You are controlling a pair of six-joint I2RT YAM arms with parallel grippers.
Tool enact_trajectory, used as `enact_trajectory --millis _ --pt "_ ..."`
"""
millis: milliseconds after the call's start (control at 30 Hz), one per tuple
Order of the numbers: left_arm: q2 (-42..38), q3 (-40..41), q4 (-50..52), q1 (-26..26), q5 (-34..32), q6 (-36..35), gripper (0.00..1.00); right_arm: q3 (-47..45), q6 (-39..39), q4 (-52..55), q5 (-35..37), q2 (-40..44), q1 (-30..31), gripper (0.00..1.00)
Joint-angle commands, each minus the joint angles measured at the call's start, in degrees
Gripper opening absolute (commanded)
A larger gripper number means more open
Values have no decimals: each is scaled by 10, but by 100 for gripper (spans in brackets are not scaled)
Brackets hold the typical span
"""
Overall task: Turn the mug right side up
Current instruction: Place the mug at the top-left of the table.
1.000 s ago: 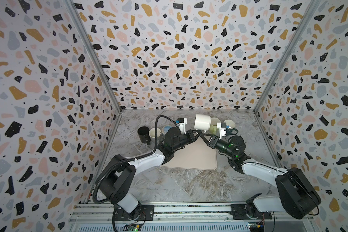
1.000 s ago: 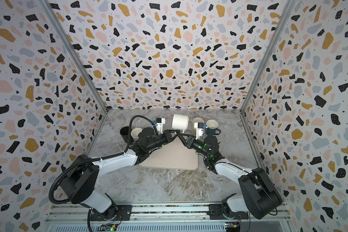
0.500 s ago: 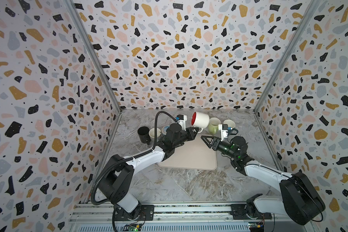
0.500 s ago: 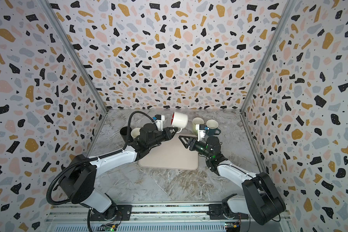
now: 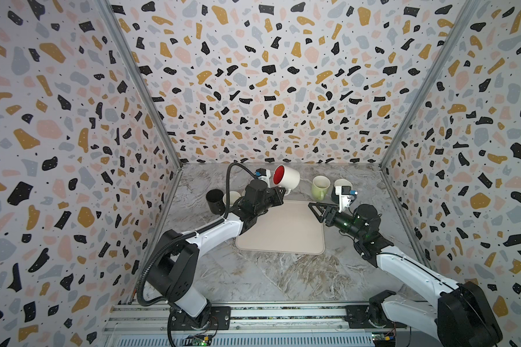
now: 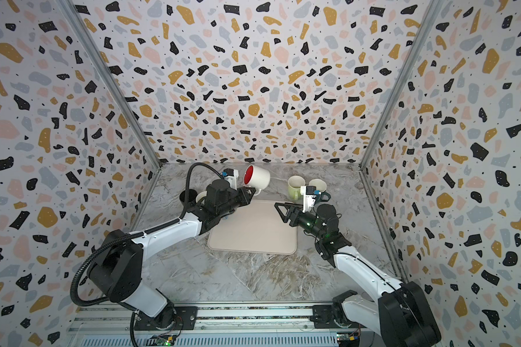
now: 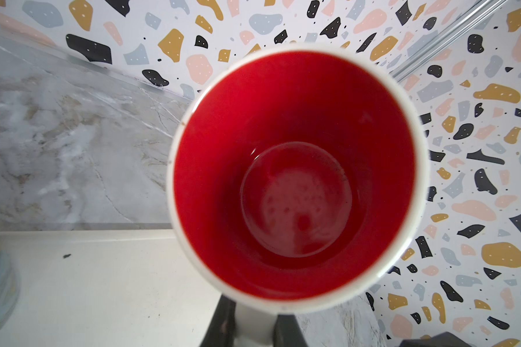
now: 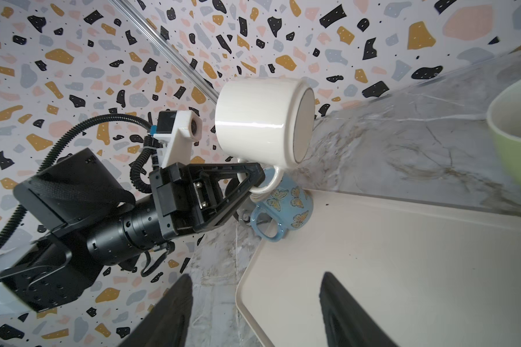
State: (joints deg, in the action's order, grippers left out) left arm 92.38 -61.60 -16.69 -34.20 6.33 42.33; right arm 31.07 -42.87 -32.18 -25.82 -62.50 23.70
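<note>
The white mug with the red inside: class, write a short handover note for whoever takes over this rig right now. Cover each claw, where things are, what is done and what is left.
Left claw: shut on the handle of the white mug with a red inside.
Right claw: open and empty, over the right side of the beige flat mat.
Mug: held in the air near the mat's far edge, lying sideways, neither mouth-down nor upright.
Done: mug gripped, lifted and partly turned.
Left: finish the turn until the mouth faces up, probably set it down, then release.
</note>
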Motion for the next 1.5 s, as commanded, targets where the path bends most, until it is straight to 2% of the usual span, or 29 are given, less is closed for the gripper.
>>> enact_trajectory --millis 0,333,400,633,900,1167,1467 --pt "23 -52 -45 -2 -8 -27 0 13 38 63 37 41 -5 69" --pt "120 -156 58 -6 -32 -74 0 8 73 158 99 126 -8 71" --pt "120 -159 63 -6 -37 -80 0 5 77 166 102 135 -8 71" --pt "79 -171 132 11 -129 -129 0 -5 81 180 105 145 -12 72" --pt "0 -112 148 104 -150 -122 0 -4 97 184 100 143 -14 72" --pt "-74 -86 214 189 -191 -144 0 6 115 207 94 122 -16 72" --pt "-159 -66 314 327 -234 -196 0 14 126 240 100 131 -17 72"
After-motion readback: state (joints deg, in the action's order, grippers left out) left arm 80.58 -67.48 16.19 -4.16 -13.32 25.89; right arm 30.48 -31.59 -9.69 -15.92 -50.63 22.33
